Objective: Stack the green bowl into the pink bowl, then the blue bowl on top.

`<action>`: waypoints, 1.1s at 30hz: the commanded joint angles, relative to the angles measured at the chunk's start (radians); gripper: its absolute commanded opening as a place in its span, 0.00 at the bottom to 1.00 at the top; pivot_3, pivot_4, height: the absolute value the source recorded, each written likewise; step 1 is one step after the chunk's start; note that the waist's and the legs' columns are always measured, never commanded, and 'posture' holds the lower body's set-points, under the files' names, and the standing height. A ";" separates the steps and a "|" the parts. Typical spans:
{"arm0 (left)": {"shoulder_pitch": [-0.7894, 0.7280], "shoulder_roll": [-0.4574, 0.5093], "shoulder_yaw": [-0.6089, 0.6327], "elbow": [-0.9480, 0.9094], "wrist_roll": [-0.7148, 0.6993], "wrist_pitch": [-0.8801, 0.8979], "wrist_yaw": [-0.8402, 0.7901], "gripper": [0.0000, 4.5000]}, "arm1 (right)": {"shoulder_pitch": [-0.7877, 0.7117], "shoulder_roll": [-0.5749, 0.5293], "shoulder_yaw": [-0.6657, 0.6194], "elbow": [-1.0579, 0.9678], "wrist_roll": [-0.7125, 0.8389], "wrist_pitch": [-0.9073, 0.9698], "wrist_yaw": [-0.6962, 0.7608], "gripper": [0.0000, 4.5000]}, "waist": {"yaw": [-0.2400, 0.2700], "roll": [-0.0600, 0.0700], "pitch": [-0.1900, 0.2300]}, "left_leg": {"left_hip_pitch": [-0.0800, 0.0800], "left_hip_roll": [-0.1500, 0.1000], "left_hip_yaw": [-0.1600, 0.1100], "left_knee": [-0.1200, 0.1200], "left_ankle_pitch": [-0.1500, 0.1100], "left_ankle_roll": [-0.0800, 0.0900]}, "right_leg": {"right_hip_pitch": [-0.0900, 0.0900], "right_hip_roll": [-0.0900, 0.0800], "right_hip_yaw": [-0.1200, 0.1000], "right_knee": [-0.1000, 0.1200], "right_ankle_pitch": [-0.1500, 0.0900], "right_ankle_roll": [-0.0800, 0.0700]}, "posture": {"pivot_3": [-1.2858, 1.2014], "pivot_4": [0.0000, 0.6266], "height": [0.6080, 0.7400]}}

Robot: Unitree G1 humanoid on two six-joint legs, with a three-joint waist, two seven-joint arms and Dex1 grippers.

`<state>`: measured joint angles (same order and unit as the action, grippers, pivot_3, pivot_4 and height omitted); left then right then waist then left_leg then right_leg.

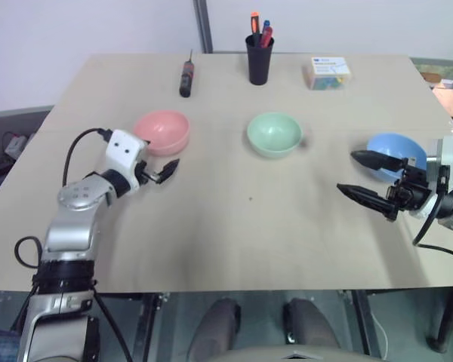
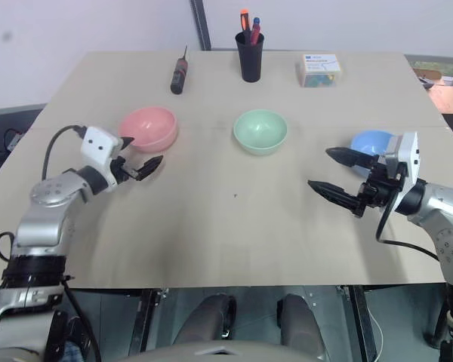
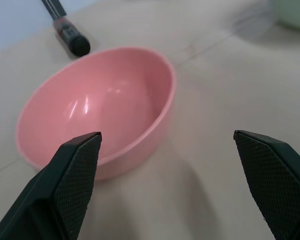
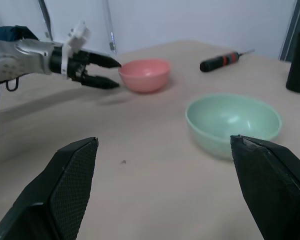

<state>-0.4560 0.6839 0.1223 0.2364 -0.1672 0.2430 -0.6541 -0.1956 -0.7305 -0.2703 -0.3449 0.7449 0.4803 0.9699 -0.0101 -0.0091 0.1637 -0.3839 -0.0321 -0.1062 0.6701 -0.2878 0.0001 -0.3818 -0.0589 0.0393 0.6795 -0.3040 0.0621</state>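
On the pale matte table (image 1: 234, 226), three smooth, round plastic bowls stand apart in a row: the pink bowl (image 1: 163, 131) at the left, the green bowl (image 1: 274, 133) in the middle, the blue bowl (image 1: 396, 151) at the right. Just beside the pink bowl, the left gripper (image 1: 160, 169) holds its tapered, cross-hatched black fingers (image 3: 75, 175) spread and empty. The right gripper (image 1: 368, 177) gapes wide near the blue bowl, also empty.

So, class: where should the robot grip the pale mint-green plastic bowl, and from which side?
Probably the pale mint-green plastic bowl's thin rim: one finger inside, one outside. It sits upright, open side up. Come from the near right, where the open right gripper is closest.
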 commanded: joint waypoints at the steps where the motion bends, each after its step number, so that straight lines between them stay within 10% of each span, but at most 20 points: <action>1: -0.090 0.026 -0.048 0.125 0.066 -0.110 -0.039 1.00 | -0.025 0.022 -0.002 -0.040 -0.012 -0.035 -0.036 0.99 | -0.001 0.000 0.000 | 0.000 0.000 0.000 0.000 0.000 0.000 | 0.000 0.000 0.000 0.000 0.000 0.000 | 0.52 0.24 1.00; 12: -0.322 0.021 -0.198 0.492 0.207 -0.302 -0.169 1.00 | 0.013 0.053 0.003 -0.080 -0.052 -0.082 -0.084 0.99 | -0.006 0.000 0.000 | -0.003 -0.001 0.000 0.000 0.000 0.000 | -0.004 0.000 0.000 0.001 0.000 0.000 | 0.52 0.24 1.00; 24: -0.458 -0.002 -0.236 0.642 0.247 -0.326 -0.261 0.03 | 0.016 0.049 -0.014 -0.067 -0.065 -0.106 -0.095 1.00 | -0.010 -0.001 0.000 | -0.005 -0.002 0.000 0.002 0.000 0.000 | -0.006 0.001 -0.001 0.002 0.000 0.000 | 0.52 0.24 1.00; 33: -0.394 -0.059 -0.221 0.407 0.153 -0.188 -0.372 0.01 | -0.003 0.039 -0.024 -0.059 -0.056 -0.104 -0.108 1.00 | -0.009 0.000 0.000 | -0.007 -0.001 -0.002 0.005 0.000 0.000 | -0.006 0.001 -0.001 0.005 0.000 0.000 | 0.52 0.24 1.00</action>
<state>-0.8707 0.6315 -0.1065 0.7456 0.0250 0.0325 -0.9974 -0.1825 -0.6793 -0.2542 -0.3815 0.6715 0.3864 0.8649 -0.0189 -0.0095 0.1640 -0.3920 -0.0335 -0.1085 0.6761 -0.2874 -0.0003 -0.3883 -0.0577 0.0373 0.6845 -0.3041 0.0622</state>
